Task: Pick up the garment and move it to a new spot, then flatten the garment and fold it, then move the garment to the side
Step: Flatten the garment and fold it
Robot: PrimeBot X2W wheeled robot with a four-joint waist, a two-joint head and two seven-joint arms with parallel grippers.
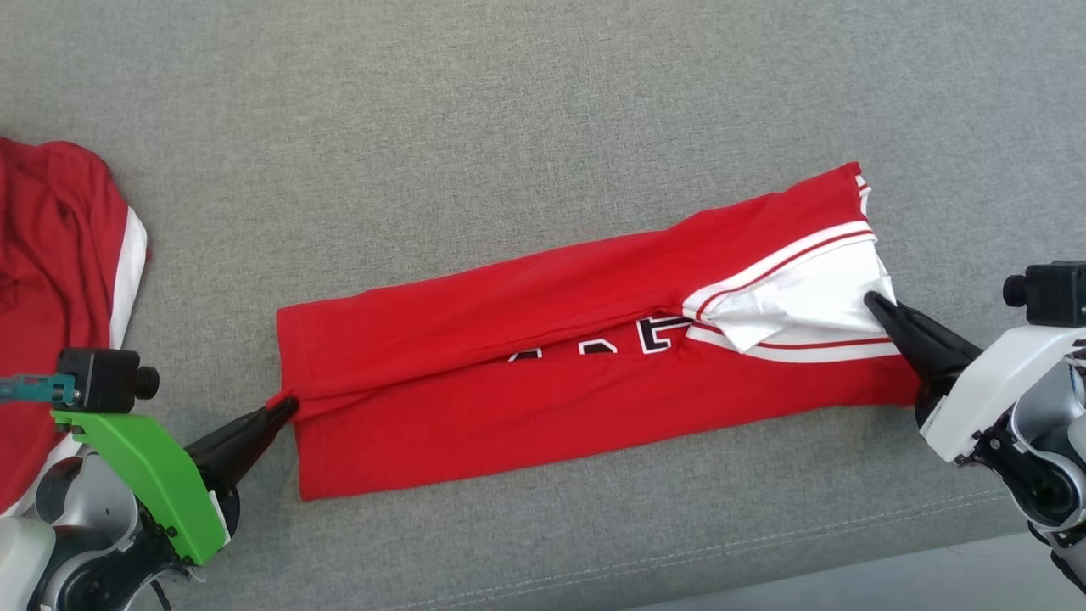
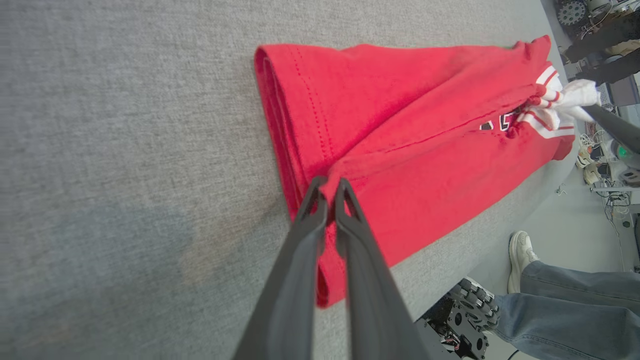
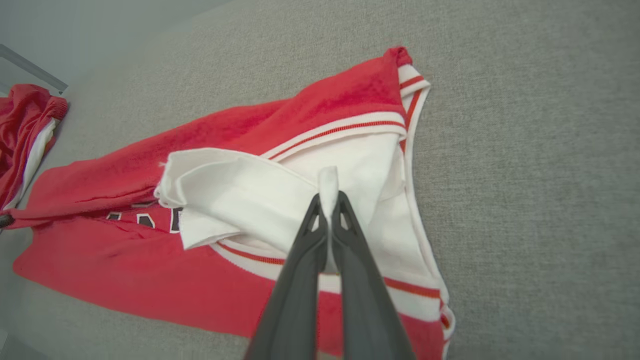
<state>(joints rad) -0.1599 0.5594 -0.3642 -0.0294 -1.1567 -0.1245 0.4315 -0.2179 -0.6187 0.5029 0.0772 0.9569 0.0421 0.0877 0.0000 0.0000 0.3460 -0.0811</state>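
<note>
A red garment (image 1: 526, 356) with white trim and dark letters lies folded lengthwise into a long strip on the grey surface, stretched between both arms. My left gripper (image 1: 288, 406) is shut on the red hem at the strip's left end; in the left wrist view its fingers (image 2: 327, 187) pinch a ridge of red cloth (image 2: 400, 165). My right gripper (image 1: 872, 299) is shut on the white part at the right end; the right wrist view shows white fabric (image 3: 328, 180) poking up between my right gripper (image 3: 328, 200).
A second red and white garment (image 1: 59, 280) lies bunched at the far left, also seen as a red heap (image 3: 25, 125). The grey surface's front edge (image 1: 848, 543) runs along the lower right. A person's leg and white shoe (image 2: 520, 255) stand beside the surface.
</note>
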